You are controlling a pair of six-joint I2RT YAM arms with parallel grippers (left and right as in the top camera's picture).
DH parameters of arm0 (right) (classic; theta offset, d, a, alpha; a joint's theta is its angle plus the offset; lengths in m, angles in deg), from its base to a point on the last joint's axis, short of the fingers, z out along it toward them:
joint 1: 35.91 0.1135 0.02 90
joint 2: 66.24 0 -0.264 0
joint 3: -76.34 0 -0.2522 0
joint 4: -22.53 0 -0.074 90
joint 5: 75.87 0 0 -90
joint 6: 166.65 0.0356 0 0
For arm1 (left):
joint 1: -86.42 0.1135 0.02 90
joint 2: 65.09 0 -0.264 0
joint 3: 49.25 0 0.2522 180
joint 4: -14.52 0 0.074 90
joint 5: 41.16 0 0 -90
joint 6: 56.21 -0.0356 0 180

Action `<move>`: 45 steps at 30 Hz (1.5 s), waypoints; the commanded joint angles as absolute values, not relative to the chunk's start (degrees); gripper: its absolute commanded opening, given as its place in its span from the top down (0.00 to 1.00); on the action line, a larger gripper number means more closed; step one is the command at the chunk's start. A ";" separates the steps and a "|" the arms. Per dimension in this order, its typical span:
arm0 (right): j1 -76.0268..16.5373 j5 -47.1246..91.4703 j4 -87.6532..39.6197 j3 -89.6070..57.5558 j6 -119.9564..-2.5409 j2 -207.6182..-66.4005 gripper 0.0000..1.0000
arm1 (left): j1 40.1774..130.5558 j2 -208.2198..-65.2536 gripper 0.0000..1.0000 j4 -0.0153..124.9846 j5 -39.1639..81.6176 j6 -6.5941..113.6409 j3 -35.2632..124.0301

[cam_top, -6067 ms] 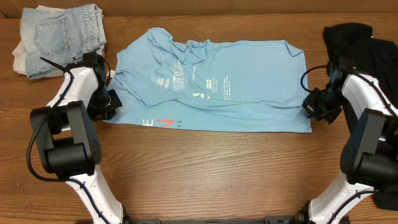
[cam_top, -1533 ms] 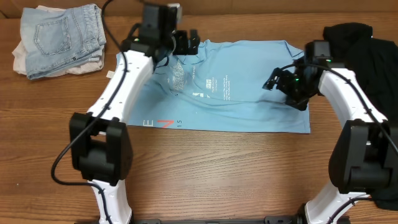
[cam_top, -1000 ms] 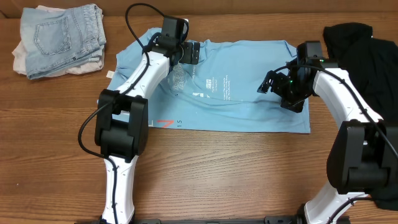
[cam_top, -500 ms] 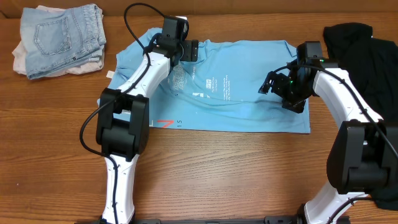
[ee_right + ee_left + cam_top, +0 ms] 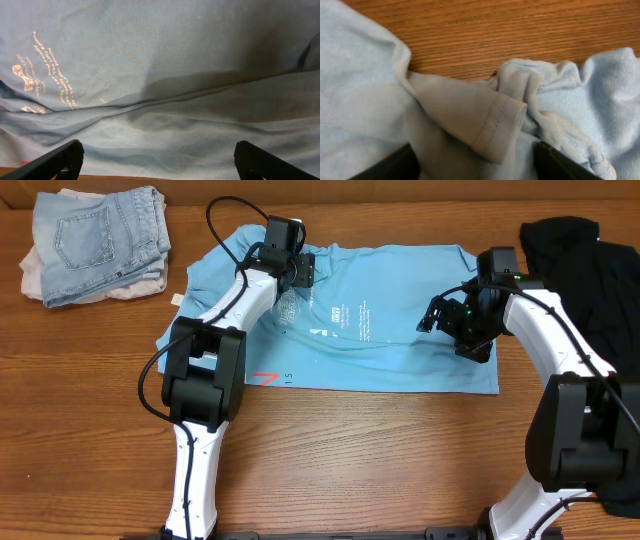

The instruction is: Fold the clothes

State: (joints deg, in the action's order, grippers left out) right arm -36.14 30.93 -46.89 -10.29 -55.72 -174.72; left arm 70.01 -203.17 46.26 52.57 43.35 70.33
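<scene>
Because the light blue T-shirt (image 5: pixel 400 330) lies spread across the wooden table (image 5: pixel 350 450) with its long axis running left to right, the coming fold turns on the rumpled collar end, and that end sits directly under the left gripper (image 5: pixel 304 268). In the left wrist view its fingers (image 5: pixel 390 164) stand apart on either side of a doubled sleeve hem (image 5: pixel 495 130), the cloth between them loose and not visibly pinched. The bunch lies just ahead of the fingertips, with bare wood just beyond it. The right gripper (image 5: pixel 432 318) hangs over the shirt's right half, nearer the hem end. Its fingers (image 5: pixel 60 157) are spread wide with nothing between them, only flat, lightly creased fabric and the edge of the white lettering (image 5: pixel 340 315) below. So the left arm is the nearer one for the bunched part, the right for the smoother side.

The cloth looks thin and limp and will likely drag and wrinkle rather than hold a crease. In front of the shirt the table is open wood. Folded jeans (image 5: pixel 100 230) lie close by at the far left, and the black shirt (image 5: pixel 570 245) is heaped close by the right arm, near the blue shirt's right edge, where a sweeping move could catch it
</scene>
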 commanded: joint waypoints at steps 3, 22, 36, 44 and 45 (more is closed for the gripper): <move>-35.88 28.57 -47.26 -9.15 -56.09 -173.06 0.00 | 70.10 -203.54 0.48 46.19 54.89 43.63 71.18; -35.92 27.63 -47.26 -9.15 -56.09 -173.06 0.00 | 70.21 -201.84 0.70 48.20 56.77 42.98 71.42; -36.03 26.16 -40.49 -9.13 -56.09 -173.06 0.00 | 70.23 -193.71 0.92 53.32 57.16 43.02 71.46; -36.71 25.22 -29.03 -7.80 -57.62 -173.06 0.00 | 70.54 -193.53 0.96 55.72 57.18 43.02 71.46; -37.12 23.89 -27.31 -7.40 -57.60 -173.06 0.00 | 70.54 -193.51 0.96 55.98 57.18 43.02 71.46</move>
State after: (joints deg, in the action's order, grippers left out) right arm -36.27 26.38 -29.91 -10.03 -56.29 -174.72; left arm 70.06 -194.71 55.59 56.44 43.68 70.44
